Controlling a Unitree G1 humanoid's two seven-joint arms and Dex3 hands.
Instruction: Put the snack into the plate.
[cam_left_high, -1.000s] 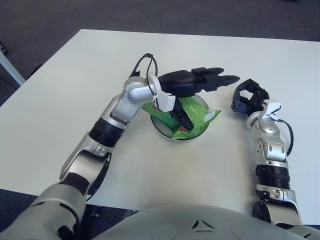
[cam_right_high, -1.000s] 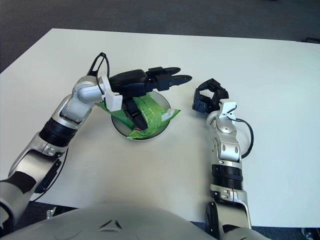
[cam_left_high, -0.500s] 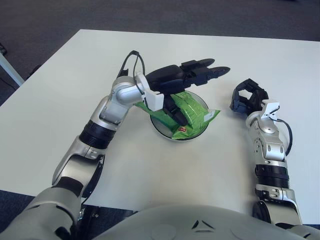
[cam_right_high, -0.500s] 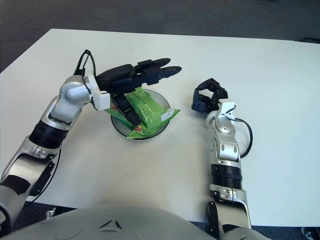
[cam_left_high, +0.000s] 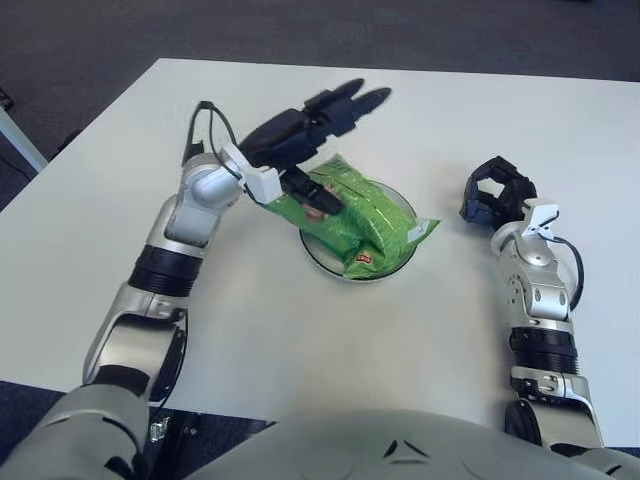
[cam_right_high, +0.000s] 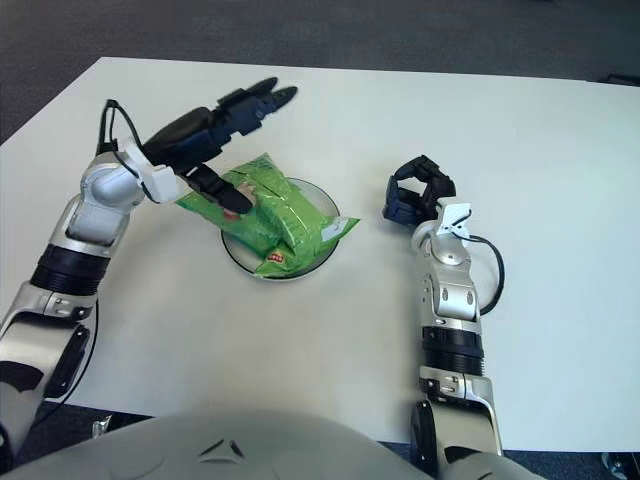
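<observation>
White table (cam_left_high: 420, 360) is carrying everything, dark floor (cam_left_high: 300, 25) showing past its far edge. My left arm (cam_left_high: 175, 235) is reaching in from the left side, my right arm (cam_left_high: 535, 300) is standing up from the near right edge.

Plate (cam_left_high: 318, 250), a shallow round dish with a dark rim, is sitting mid-table. Snack (cam_left_high: 355, 215), a green bag, is lying in the plate, tilted, its far-left end sticking out over the rim toward my left hand, its right corner poking past the rim on the right. Red label showing at the bag's near edge.

My left hand (cam_left_high: 305, 135) is hovering just up-left of the plate, fingers spread apart and stretched out, gripping nothing; the thumb is showing right at the bag's upper-left end, can't tell if it's touching. My right hand (cam_left_high: 495, 195) is showing to the right of the plate, apart from it, fingers curled in loosely, holding nothing.

Versus a second ago: my left hand was directly over the plate covering the bag, now it is pulling back left and away, elbow swinging out, more of the bag is showing. Plate is staying where it was, the bag's far-left end has shifted up-left. Right hand is not moving.
</observation>
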